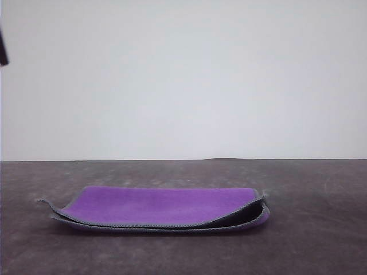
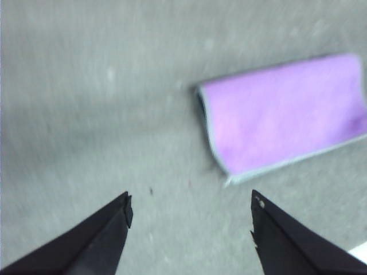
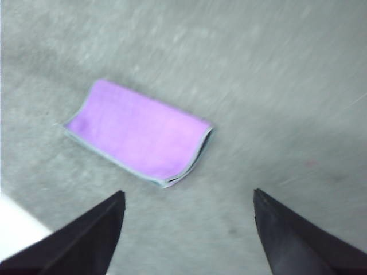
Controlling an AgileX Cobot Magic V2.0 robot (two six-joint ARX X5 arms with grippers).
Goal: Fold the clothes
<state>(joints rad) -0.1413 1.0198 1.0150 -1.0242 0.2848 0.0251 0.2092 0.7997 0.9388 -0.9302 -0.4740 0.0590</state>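
The clothes [image 1: 160, 209] are one small cloth lying folded in half on the dark grey table, purple face up, a pale grey stitched edge around it and dark grey showing inside the open end at the right. In the left wrist view the clothes [image 2: 284, 112] lie well beyond my left gripper [image 2: 189, 209], which is open and holds nothing. In the right wrist view the clothes [image 3: 140, 132] lie ahead of my right gripper [image 3: 189, 206], also open with nothing between its black fingers [image 3: 94, 232]. Both grippers hang above the table, apart from the cloth.
The grey table [image 1: 309, 189] runs back to a plain white wall [image 1: 183, 74]. A dark object [image 1: 3, 51] juts in at the upper left edge of the front view. Bare tabletop surrounds the cloth on every side.
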